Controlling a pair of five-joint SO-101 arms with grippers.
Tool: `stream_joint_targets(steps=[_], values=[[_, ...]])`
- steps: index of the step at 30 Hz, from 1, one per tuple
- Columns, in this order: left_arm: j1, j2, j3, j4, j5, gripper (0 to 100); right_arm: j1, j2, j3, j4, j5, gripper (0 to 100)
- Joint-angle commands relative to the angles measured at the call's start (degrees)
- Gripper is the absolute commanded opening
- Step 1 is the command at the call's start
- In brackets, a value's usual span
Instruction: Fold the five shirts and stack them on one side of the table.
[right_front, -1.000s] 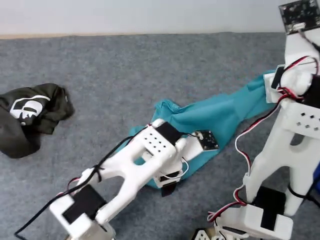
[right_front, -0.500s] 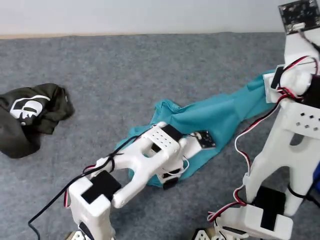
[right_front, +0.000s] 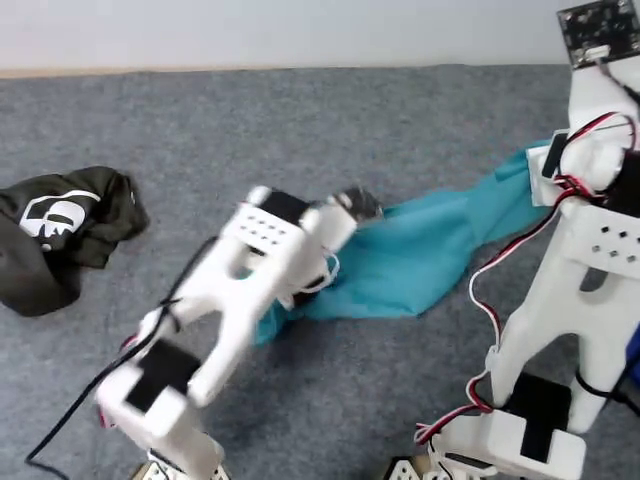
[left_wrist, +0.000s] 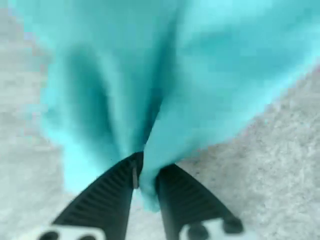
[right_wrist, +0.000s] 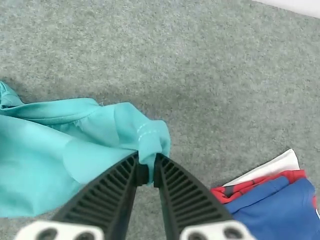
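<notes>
Rumpled teal shirt (right_front: 420, 260) (prob. stretched) pinched tight in left end effector (left_wrist: 146, 169) & right end effector (right_wrist: 146, 169).

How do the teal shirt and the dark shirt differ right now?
The teal shirt is plain and stretched out long; the dark shirt bears a white print and lies bunched in a heap. The left pincer and right pincer are each shut on the teal shirt; nothing touches the dark shirt. Both are unfolded.
</notes>
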Motion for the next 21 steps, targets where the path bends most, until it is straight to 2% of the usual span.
stream_joint_targets(steps=[1, 4, 9, 13, 21], values=[[-2.64, -15.12, -2.68, 2.46, 0.26, 0, 0.66, -6.73, -1.23, 2.15, 0.53, 1.1], [-5.27, -25.58, -2.51, 2.46, 0.35, 0, 0.92, -10.95, -1.23, 2.15, 0.62, 1.0], [-8.09, -39.12, -2.51, 3.87, 0.44, 0, 5.23, -17.98, -1.49, 1.89, 0.62, 1.0], [-7.91, -46.86, -2.59, 7.47, 0.44, 0, 7.87, -23.69, -1.58, 1.63, 3.16, 1.0], [-8.26, -58.64, -2.33, 9.76, 0.44, 0, 7.6, -31.25, -1.14, -6.02, 4.31, 1.0]])
